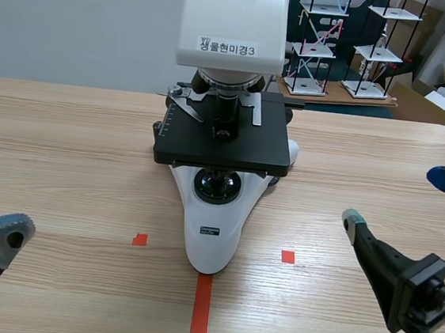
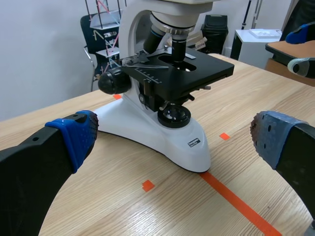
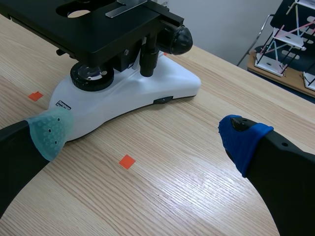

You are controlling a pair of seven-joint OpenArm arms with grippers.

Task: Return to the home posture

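here, white microscope (image 1: 211,241), black square stage (image 1: 200,150)

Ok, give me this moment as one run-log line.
left gripper: open, empty | right gripper: open, empty | microscope: on table, between grippers, not touched

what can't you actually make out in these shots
1. Microscope top: cut off by the frame edge in every view, so no eyepieces show.
2. Base label: too small to read in any view.
3. Left gripper: scene view shows one finger only; the edge cuts the other.
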